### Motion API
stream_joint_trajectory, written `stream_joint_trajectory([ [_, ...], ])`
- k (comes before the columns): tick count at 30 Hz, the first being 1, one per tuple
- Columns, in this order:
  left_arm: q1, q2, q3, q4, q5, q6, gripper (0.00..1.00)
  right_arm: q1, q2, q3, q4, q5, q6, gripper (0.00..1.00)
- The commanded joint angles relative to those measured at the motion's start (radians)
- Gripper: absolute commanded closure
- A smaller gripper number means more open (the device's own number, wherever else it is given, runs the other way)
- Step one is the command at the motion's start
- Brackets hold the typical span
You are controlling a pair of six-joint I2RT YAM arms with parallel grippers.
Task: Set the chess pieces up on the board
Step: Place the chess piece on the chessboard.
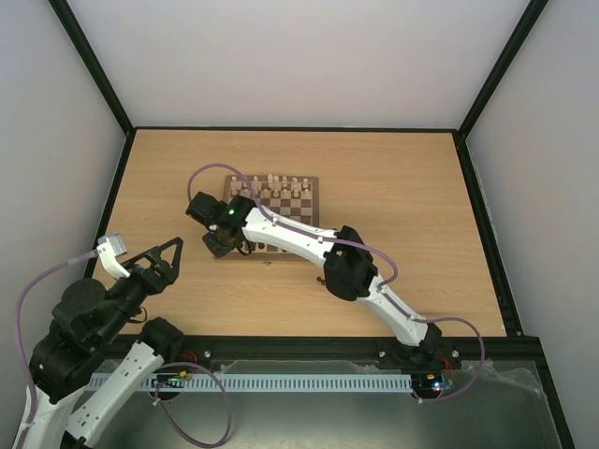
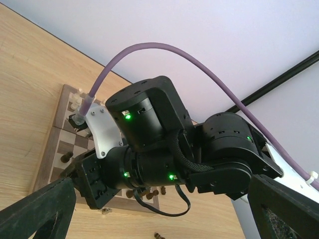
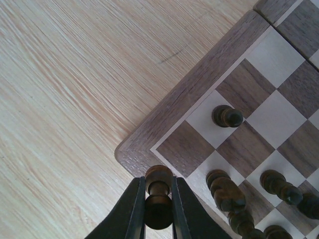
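The board (image 1: 314, 213) lies mid-table, with cream chessmen (image 1: 281, 182) along its far edge. My right gripper (image 3: 158, 201) is shut on a dark brown chess piece (image 3: 158, 179), held just above the board's near-left corner (image 3: 144, 144). Close to that corner, dark chess pieces (image 3: 228, 116) (image 3: 225, 190) stand on their squares. From the top view, the right gripper (image 1: 221, 245) hangs over that same corner. My left gripper (image 1: 161, 257) is open and holds nothing, well left of the board. Its dark fingers (image 2: 35, 214) frame the left wrist view.
The right arm (image 2: 164, 144) fills the left wrist view and hides most of the board (image 2: 57, 149). A loose dark piece (image 2: 159, 235) lies on the table in front of the board. Black frame rails edge the table.
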Motion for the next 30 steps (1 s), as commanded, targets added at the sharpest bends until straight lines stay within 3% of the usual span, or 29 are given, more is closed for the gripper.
stream_joint_trajectory([
  [1,-0.002,-0.013,0.026,-0.011,-0.011,0.014,0.02,0.006,0.040,0.046,-0.065,0.043,-0.021,0.90],
  [30,-0.003,-0.006,0.005,0.001,-0.020,0.024,0.02,-0.035,0.095,0.051,-0.018,-0.004,-0.028,0.85],
])
